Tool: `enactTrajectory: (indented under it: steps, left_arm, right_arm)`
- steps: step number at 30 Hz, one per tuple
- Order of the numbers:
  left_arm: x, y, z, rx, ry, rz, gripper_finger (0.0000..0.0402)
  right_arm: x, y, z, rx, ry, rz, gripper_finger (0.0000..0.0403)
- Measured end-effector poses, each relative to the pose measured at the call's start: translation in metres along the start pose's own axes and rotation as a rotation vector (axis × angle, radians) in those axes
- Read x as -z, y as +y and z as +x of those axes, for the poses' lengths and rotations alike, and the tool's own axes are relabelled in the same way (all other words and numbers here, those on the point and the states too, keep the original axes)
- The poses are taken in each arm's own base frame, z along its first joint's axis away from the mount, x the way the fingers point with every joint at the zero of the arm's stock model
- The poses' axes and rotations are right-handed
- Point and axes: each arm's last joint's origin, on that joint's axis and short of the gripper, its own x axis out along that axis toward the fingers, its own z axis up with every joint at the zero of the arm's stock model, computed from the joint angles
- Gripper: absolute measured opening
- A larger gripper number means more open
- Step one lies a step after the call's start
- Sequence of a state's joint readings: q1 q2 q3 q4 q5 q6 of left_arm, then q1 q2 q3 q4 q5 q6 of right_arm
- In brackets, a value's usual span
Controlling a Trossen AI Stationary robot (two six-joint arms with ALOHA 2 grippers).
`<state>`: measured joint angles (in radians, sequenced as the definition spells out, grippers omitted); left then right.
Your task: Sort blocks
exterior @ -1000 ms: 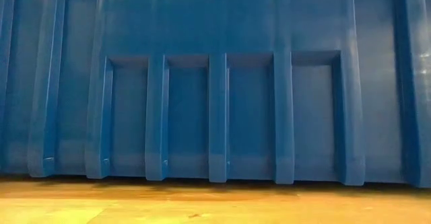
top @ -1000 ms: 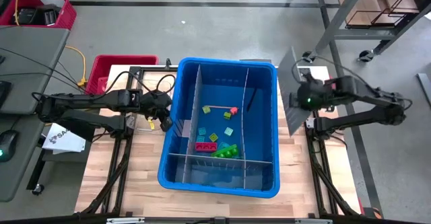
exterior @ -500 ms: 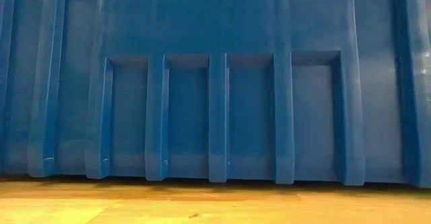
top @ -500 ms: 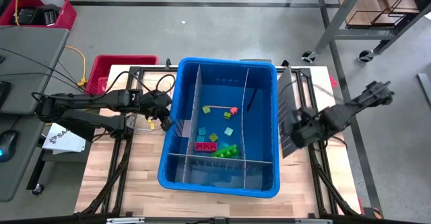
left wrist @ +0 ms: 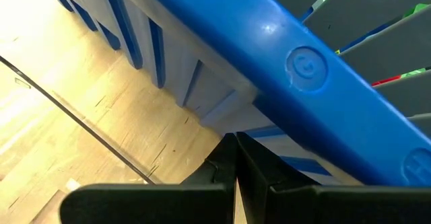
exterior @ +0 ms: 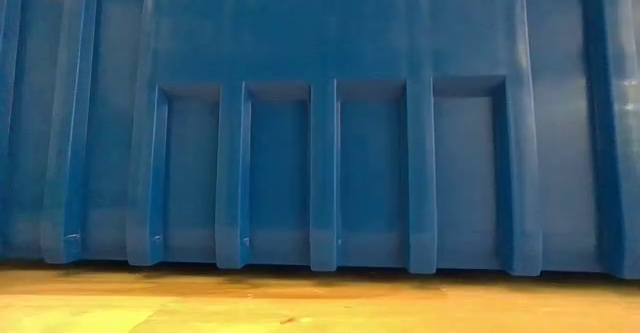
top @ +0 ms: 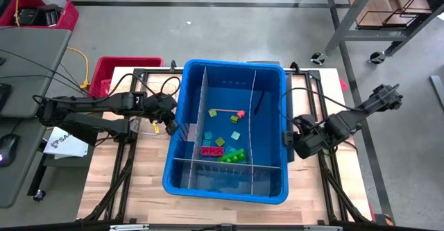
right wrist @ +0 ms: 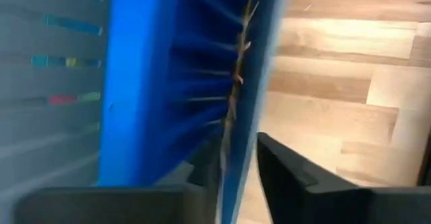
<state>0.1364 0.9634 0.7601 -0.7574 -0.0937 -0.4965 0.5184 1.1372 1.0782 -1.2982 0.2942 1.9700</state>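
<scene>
- Right gripper (top: 290,139) sits at the blue bin's (top: 208,187) right wall, its fingers slightly spread, one each side of a thin grey panel (right wrist: 232,103).
- Left gripper (top: 173,127), fingers pressed together, rests against the bin's left wall.
- Blocks (top: 223,142) lie in the middle compartment.

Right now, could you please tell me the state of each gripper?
Left gripper: closed, holding nothing, beside the blue bin's left wall.
Right gripper: open, its fingers astride a thin grey panel just outside the bin's right rim, holding nothing.
</scene>
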Motion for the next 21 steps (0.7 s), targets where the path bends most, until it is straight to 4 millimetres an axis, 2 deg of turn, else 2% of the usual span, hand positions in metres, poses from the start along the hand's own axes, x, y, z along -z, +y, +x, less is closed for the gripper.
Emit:
enactTrajectory:
  steps: [6, 9, 11, 13, 16, 19, 21]
  left_arm:
    - [0.0, 0.0, 0.0, 0.002, 0.002, 0.001, 0.0]
    - [0.0, 0.0, 0.0, 0.003, 0.003, 0.001, 0.0]
    - [0.0, 0.0, 0.0, 0.003, 0.003, 0.001, 0.0]
    - [0.0, 0.0, 0.0, 0.003, 0.004, 0.001, 0.0]
    - [0.0, 0.0, 0.0, 0.004, 0.005, -0.002, 0.0]
    - [0.0, 0.0, 0.0, 0.004, 0.005, -0.007, 0.0]
    - [0.0, 0.0, 0.0, 0.005, 0.003, -0.008, 0.0]
  right_arm:
    - [-0.003, -0.002, -0.022, 0.078, 0.137, -0.181, 0.0179]
    - [-0.011, -0.01, -0.042, 0.175, 0.161, -0.203, 0.0193]
    - [-0.015, -0.009, -0.053, 0.084, 0.167, -0.233, 0.0194]
    - [-0.023, -0.012, -0.064, 0.033, 0.112, -0.19, 0.0191]
    - [-0.034, -0.007, -0.08, -0.109, -0.066, -0.058, 0.0189]
    - [-0.04, 0.012, -0.084, -0.262, -0.269, 0.023, 0.0189]
    - [-0.042, 0.03, -0.079, -0.304, -0.32, 0.015, 0.0188]
